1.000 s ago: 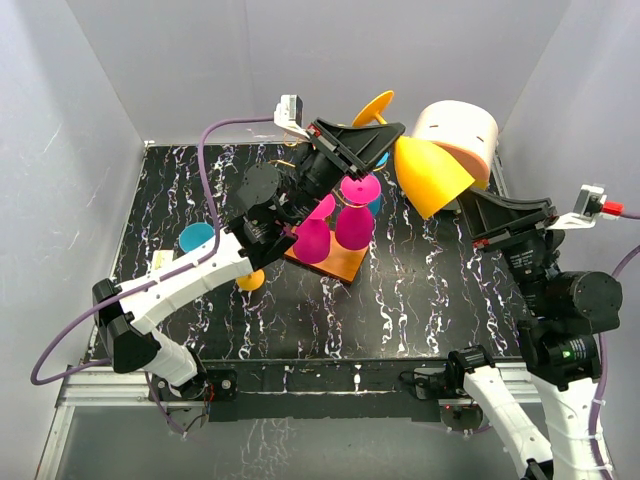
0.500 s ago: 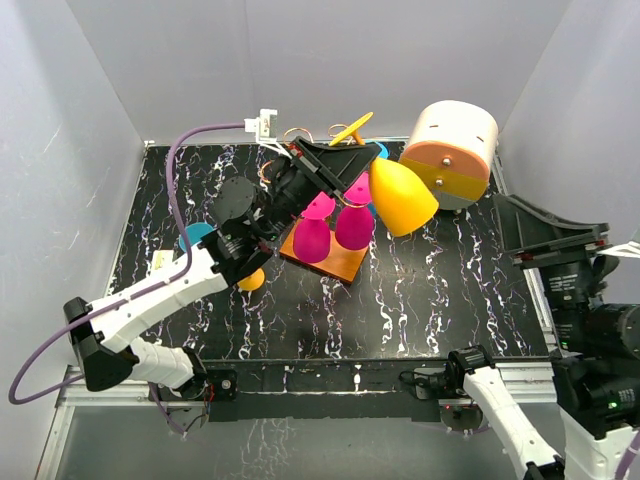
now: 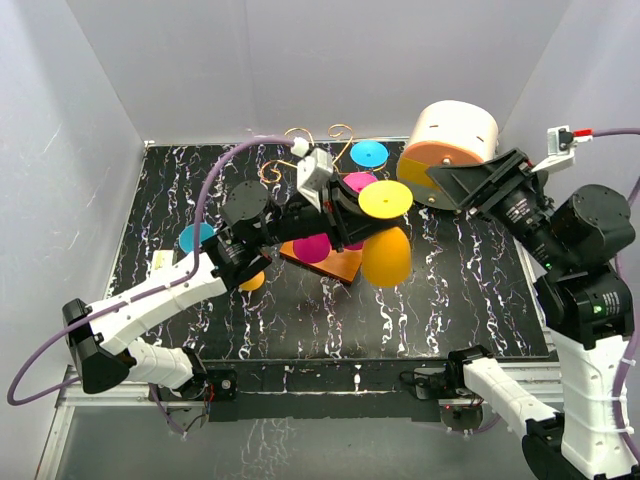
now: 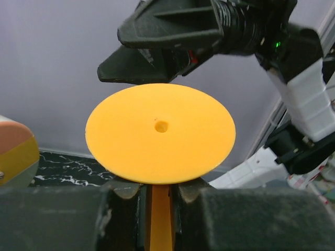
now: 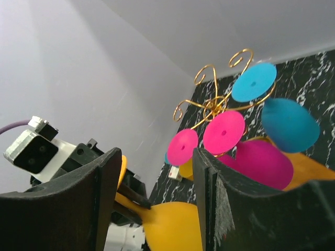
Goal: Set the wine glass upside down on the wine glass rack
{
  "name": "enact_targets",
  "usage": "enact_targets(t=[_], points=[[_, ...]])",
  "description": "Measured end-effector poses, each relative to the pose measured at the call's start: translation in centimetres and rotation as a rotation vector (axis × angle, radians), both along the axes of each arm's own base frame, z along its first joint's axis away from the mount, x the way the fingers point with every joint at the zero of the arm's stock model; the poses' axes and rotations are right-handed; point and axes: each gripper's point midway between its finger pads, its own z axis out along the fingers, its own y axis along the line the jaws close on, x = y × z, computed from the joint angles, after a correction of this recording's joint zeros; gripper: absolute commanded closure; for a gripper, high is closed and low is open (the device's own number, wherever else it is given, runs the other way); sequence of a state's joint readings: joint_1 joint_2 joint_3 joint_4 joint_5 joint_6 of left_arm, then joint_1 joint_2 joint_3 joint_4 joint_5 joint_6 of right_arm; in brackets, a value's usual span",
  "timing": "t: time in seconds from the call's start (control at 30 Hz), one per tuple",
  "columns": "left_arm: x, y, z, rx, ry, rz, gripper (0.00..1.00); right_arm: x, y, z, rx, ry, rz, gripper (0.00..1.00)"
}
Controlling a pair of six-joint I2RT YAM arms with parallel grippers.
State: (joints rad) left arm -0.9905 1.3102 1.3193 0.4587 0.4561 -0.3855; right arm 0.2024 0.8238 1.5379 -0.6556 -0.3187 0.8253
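Observation:
The wine glass is yellow and hangs bowl down, its round foot [image 3: 385, 198] above its bowl [image 3: 387, 256]. My left gripper [image 3: 352, 215] is shut on its stem, just right of the wine glass rack. In the left wrist view the foot [image 4: 160, 133] sits above the left gripper [image 4: 159, 191], with the stem [image 4: 159, 222] pinched between the jaws. The rack's gold wire scrolls [image 3: 310, 140] rise from an orange-brown wooden base [image 3: 343, 266]. My right gripper [image 3: 447, 183] stands open to the right, apart from the glass. Through the right gripper [image 5: 156, 162] I see the yellow bowl [image 5: 175, 225] and the scrolls [image 5: 214, 102].
Pink glasses [image 3: 312, 248] and a cyan glass [image 3: 369, 154] hang upside down on the rack. A round white, orange and yellow container [image 3: 452, 145] stands at the back right. A cyan piece [image 3: 195, 237] and a yellow piece [image 3: 250, 281] lie on the table left of the rack.
My right gripper has opened and is apart from the glass's bowl. My left arm has turned the glass from tilted to bowl down and lowered it beside the rack.

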Motion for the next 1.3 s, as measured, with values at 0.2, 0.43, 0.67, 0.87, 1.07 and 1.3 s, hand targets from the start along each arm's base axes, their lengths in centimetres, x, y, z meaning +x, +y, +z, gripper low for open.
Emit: enact_targets(t=[0.2, 0.43, 0.67, 0.87, 1.07, 1.3], points=[[-0.7, -0.3, -2.2, 0.069, -0.171, -0.039, 1.00, -0.8, 1.7, -1.4, 0.040, 0.097, 0.113, 0.43], [-0.9, -0.4, -2.6, 0.086, -0.301, -0.050, 1.00, -2.9, 3.2, -1.9, 0.054, 0.142, 0.248, 0.47], [-0.8, -0.7, -3.1, 0.101, -0.348, -0.054, 1.00, -3.6, 4.0, -4.4, 0.018, 0.239, 0.316, 0.61], [-0.4, -1.4, -4.2, 0.125, -0.350, -0.064, 1.00, -4.0, 4.8, -5.5, 0.019, 0.265, 0.388, 0.67], [0.0, -2.0, -5.0, 0.143, -0.341, -0.070, 1.00, -4.6, 5.5, -5.7, 0.041, 0.286, 0.460, 0.95], [-0.1, -2.0, -4.6, 0.126, -0.334, -0.074, 0.83, -4.9, 5.6, -5.4, 0.084, 0.318, 0.472, 1.00]])
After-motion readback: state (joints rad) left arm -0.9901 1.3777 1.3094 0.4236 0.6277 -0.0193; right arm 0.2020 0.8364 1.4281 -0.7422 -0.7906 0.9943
